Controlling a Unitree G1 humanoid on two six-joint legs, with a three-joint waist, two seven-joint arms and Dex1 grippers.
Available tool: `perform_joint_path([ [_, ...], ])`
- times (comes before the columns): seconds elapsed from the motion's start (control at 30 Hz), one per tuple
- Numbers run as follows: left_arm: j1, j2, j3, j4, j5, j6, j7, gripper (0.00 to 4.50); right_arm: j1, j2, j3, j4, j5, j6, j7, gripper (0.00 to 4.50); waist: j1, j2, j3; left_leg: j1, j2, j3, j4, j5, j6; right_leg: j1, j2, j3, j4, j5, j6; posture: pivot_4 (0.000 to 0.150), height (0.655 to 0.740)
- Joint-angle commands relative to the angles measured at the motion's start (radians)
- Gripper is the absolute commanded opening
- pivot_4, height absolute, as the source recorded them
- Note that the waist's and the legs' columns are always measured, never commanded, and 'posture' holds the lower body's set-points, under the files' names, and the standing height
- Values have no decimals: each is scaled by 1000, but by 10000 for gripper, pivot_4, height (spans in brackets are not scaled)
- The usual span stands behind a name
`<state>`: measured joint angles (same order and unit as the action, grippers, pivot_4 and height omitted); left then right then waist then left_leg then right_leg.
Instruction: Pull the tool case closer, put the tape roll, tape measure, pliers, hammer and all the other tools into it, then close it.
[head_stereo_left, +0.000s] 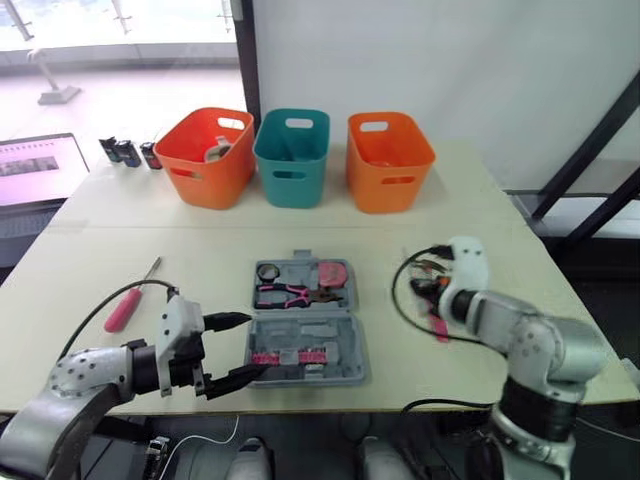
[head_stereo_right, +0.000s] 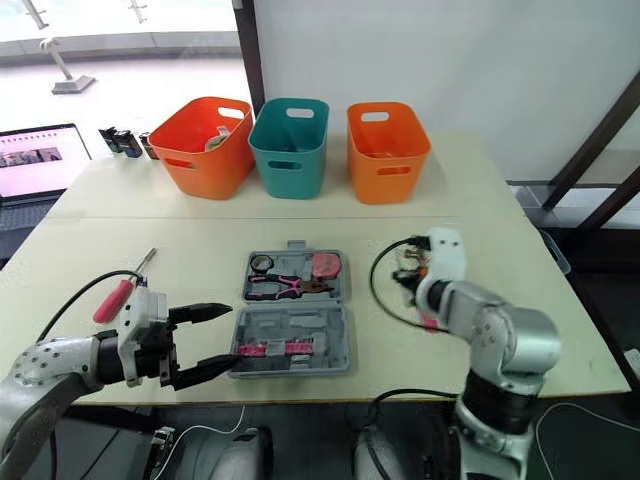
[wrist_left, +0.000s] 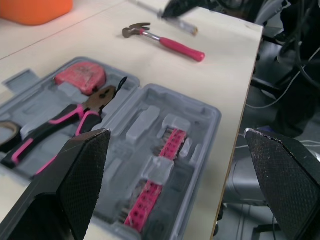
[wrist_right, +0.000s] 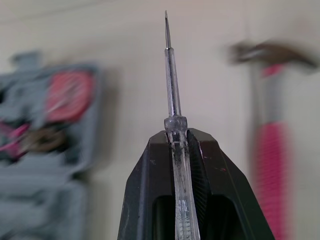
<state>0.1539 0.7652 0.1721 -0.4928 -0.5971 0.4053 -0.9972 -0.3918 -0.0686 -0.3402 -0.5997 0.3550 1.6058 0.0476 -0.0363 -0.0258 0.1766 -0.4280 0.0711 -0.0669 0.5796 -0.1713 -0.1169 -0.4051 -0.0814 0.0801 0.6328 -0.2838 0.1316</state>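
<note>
They're midway through the packing, I'd say: the case lies open near the front edge of the table, with the tape roll, pliers and tape measure in its far half. The right gripper is clenched on a clear screwdriver, held above the table to the right of the case, tip pointing away from the wrist. Next it gets laid on the table just right of the case. The hammer lies on the table by that arm, and a pink screwdriver lies well out to the left, both yet to go in. The left gripper is spread wide, empty, just beside the case's near left corner. The tabletop is pale and smooth. At the back stand two orange bins with a teal bin between them. There's a laptop far left, a white wall behind and a window.
</note>
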Motion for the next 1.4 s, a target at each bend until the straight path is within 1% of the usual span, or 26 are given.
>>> perform_joint_path([
  [0.03,-10,2,13,-8,22,-61,-17,45000,63,49,55,-92,-15,9,-83,333,-2,0,0,0,0,0,0,0,0,0,0,0,0,0,0,1500,7400],
  [0.23,18,15,18,10,42,-95,-41,45000,186,110,147,-115,-52,9,-158,333,-11,0,0,1,0,0,0,0,0,-1,0,0,0,1,-1,1500,7400],
  [0.4,7,13,19,18,42,-98,-37,45000,231,142,171,-76,-82,7,-161,333,-10,0,0,0,0,0,-1,0,0,-2,0,0,0,1,-1,1500,7400],
  [0.57,-11,9,16,28,47,-98,-25,45000,269,120,172,-13,-104,-87,-131,333,-9,0,0,0,0,1,-1,0,0,-2,0,0,0,1,-1,1500,7400],
  [0.6,-15,10,16,30,46,-97,-25,45000,276,122,164,-10,-102,-105,-122,9735,-9,0,0,0,0,0,-1,0,0,-2,0,0,0,1,-1,1500,7400],
  [0.63,-19,12,19,35,44,-96,-26,45000,278,114,156,-17,-101,-114,-113,13310,-9,0,0,1,0,0,-1,0,0,-2,0,0,0,1,-1,1500,7400],
  [0.67,-23,15,21,40,44,-97,-27,45000,273,111,141,-29,-95,-113,-101,18022,-9,0,0,0,0,1,-1,0,0,-2,0,0,0,1,-1,1500,7400],
  [0.77,-28,19,25,50,45,-100,-30,45000,230,88,106,-82,-79,-75,-64,33487,-8,0,0,0,0,1,0,0,0,-2,-1,0,-1,1,-2,1500,7400],
  [0.83,-30,19,26,54,46,-102,-30,45000,166,54,70,-126,-55,-17,-20,43332,-8,0,0,0,0,1,0,0,0,-2,-1,0,-1,1,-2,1500,7400],
  [0.87,-33,19,26,55,46,-101,-29,45000,123,11,59,-142,-30,-1,13,44230,-9,1,1,0,0,1,-1,0,0,-2,-1,0,-1,1,-2,1500,7400],
  [0.93,-38,17,26,58,46,-100,-25,45000,28,-111,45,-136,44,9,98,44230,-11,3,2,0,0,1,0,0,0,-2,-1,1,-1,2,-3,1500,7400],
  [1.0,-43,15,24,60,45,-99,-26,45000,-74,-302,104,-102,125,9,228,44230,-10,4,3,1,0,1,0,0,0,-2,-1,1,-1,2,-3,1500,7400],
  [1.03,-41,17,23,64,44,-101,-33,45000,-122,-427,178,-82,155,-33,321,44230,-10,6,5,1,0,1,0,0,0,-2,-1,1,-1,2,-3,1500,7400],
  [1.1,-35,22,19,70,49,-111,-50,45000,-190,-674,365,-50,154,-209,524,44230,-9,6,5,0,0,2,-1,0,0,-2,-1,1,-2,2,-3,1500,7400],
  [1.17,-34,32,17,73,43,-109,-70,45000,-222,-856,545,-6,60,-477,717,44230,-9,4,4,0,0,3,-3,-1,2,-3,-1,1,-3,0,0,1500,7400],
  [1.2,-32,41,17,74,39,-106,-85,45000,-234,-932,637,23,-22,-655,829,44230,-9,4,5,0,0,3,-3,-2,3,-3,-1,1,-3,-2,1,1500,7400],
  [1.23,-32,49,19,76,37,-106,-98,45000,-247,-983,713,57,-100,-815,922,44230,-9,4,5,0,0,3,-3,-4,6,-3,-1,1,-3,-3,1,1500,7400],
  [1.3,-35,65,20,86,39,-112,-126,45000,-287,-1024,829,150,-249,-1146,1070,44230,-10,4,5,0,0,4,-3,-5,7,-3,-1,1,-4,-4,3,1500,7400],
  [1.33,-40,73,19,94,43,-118,-139,45000,-319,-1020,884,202,-319,-1317,1143,44230,-11,5,6,0,0,5,-3,-5,7,-3,-1,1,-4,-4,4,1500,7400],
  [1.4,-49,82,14,105,48,-123,-155,45000,-370,-997,969,303,-446,-1623,1227,44230,-16,5,7,0,0,5,-2,-5,7,-3,-1,2,-3,-4,4,1500,7400],
])
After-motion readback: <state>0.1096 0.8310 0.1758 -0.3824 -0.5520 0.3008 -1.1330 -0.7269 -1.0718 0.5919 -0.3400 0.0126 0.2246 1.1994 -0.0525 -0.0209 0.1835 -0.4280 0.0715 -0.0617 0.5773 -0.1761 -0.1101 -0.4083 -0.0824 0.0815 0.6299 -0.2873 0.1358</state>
